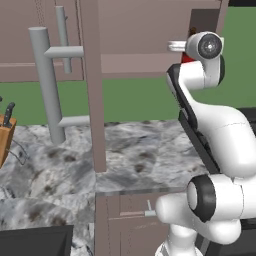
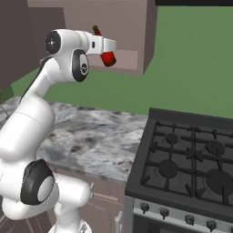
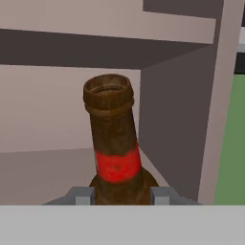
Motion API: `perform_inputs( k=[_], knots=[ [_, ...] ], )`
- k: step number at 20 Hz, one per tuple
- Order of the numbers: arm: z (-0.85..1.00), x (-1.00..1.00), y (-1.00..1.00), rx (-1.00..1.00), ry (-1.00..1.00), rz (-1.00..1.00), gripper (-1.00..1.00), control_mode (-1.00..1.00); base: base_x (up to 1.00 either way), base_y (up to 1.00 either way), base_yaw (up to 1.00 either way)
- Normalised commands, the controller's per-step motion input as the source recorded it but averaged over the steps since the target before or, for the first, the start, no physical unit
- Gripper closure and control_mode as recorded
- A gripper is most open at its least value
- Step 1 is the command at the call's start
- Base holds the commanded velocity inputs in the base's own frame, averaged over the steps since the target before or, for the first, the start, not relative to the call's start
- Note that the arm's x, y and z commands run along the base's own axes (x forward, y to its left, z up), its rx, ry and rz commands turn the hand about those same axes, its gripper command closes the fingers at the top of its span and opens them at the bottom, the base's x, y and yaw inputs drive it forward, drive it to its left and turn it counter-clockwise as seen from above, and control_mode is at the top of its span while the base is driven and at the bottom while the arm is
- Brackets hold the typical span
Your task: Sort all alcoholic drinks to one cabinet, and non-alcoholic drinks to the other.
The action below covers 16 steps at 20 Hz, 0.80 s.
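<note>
1. Step in hand: delivery of one alcoholic drink to a wall cabinet. The small amber-brown long-necked glass bottle with a red label (image 3: 113, 143) is raised at cabinet height, in front of the open brown wall cabinet (image 3: 72, 124), above the grey marbled counter (image 1: 135, 160) and left of the black gas stove (image 2: 191, 164).

2. Position of the bottle: in the right base view it (image 2: 107, 57) hangs tilted, neck up and to the left, just off the cabinet's lower front edge. In the hand view the cabinet floor and back wall lie beyond it; whether the base has crossed the sill cannot be settled from these angles.

3. End effector: the two-finger gripper (image 3: 122, 195) is pinched on the bottle's upper body, one finger tip (image 3: 81, 195) on each side, both touching the glass.

4. Next move, as judged: carry the bottle further in over the shelf, bring it upright, lower it until it stands, then release.

5. Risk, as judged: the tilt could tip the bottle on release.
</note>
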Motion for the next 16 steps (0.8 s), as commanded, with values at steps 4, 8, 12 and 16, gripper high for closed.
perform_inputs(
  k=[4, 8, 12, 16],
  knots=[
    [0.00, 0.32, -0.06, 0.00, 0.00, 0.00, 1.00, -1.00, 0.00, 0.00, 0.00],
    [0.00, 0.31, -0.07, 0.01, 0.00, 0.00, 1.00, -1.00, 0.00, 0.00, 0.00],
    [0.01, 0.25, -0.07, 0.03, 0.00, 0.00, 1.00, -1.00, 0.00, 0.00, 0.00],
    [0.02, 0.25, -0.08, 0.03, 0.00, 0.00, 1.00, -1.00, 0.00, 0.00, 0.00]
  ],
)
